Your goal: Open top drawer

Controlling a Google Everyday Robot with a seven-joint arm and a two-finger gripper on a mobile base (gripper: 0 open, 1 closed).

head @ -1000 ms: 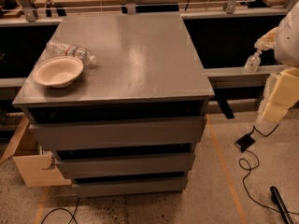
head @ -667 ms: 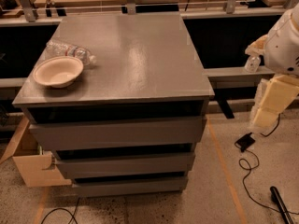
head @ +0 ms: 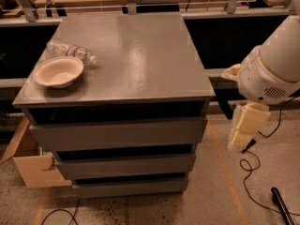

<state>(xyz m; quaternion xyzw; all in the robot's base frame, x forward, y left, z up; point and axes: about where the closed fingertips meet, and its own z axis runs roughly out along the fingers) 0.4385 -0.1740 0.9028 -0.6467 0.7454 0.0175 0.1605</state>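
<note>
A rounded white arm (head: 271,71) with a vent grille carries a blocky cream tool (head: 243,129) beneath it.

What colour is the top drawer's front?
Plain grey: the drawer, camera view. The gripper hangs to its right.

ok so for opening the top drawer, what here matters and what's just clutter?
Job:
top drawer, tallest front, just under the cabinet top
gripper, hanging off to the cabinet's right, clear of it

Lying about:
bowl, plastic bottle on top
lower drawers
cardboard box, cable on the floor
</note>
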